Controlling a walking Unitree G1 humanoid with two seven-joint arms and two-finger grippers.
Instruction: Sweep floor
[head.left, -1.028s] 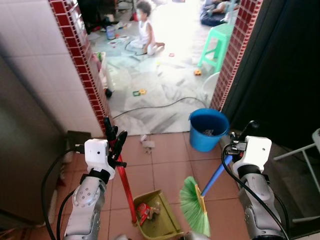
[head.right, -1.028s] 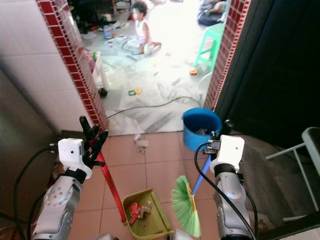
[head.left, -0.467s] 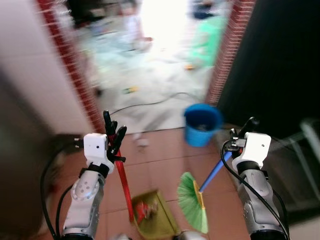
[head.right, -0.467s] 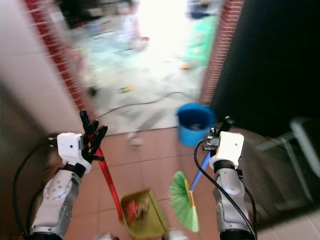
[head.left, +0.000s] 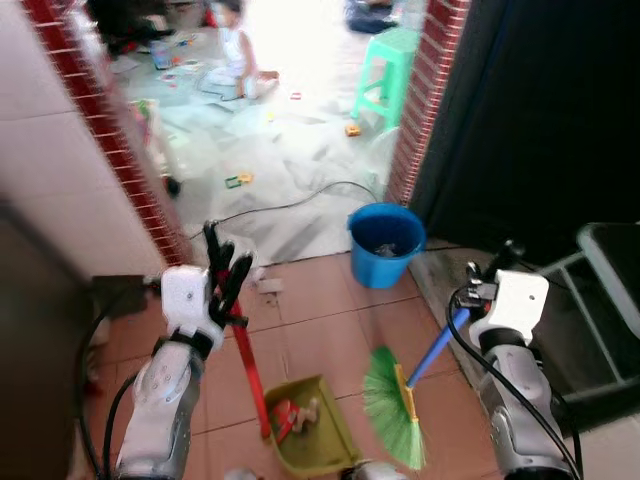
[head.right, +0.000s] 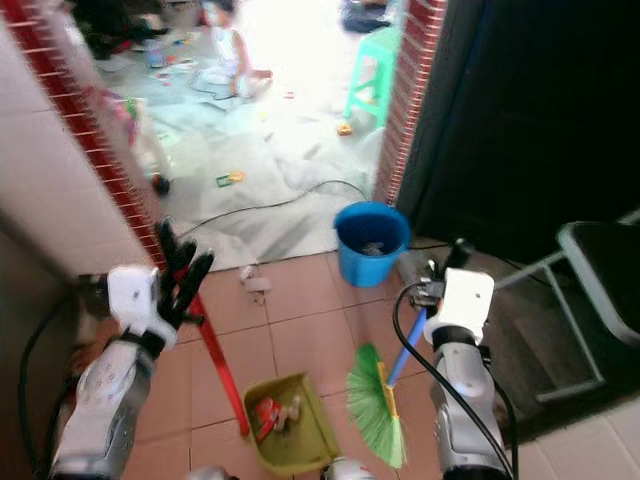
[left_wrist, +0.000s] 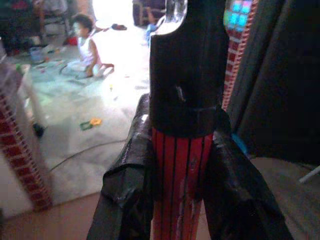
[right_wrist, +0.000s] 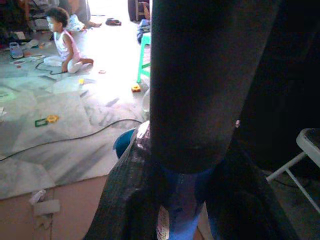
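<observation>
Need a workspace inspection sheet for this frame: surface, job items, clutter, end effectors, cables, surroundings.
Surface: terracotta tile floor.
Job's things: dustpan holding scraps; green broom beside it.
Clutter: paper bits; toys beyond the doorway.
End effectors: left end effector shut on red dustpan handle; right end effector shut on blue broom handle.
Cables: black cable across the pale floor.
Surroundings: blue bucket, brick pillars, green stool, seated child.

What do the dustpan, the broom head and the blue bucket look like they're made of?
Dustpan: olive-green, smooth moulded look, probably plastic; its red handle looks glossy, plastic or coated metal.
Broom head: green fanned bristles, apparently synthetic fibre, on a blue shaft.
Bucket: uniform blue with a slight sheen, likely plastic.
</observation>
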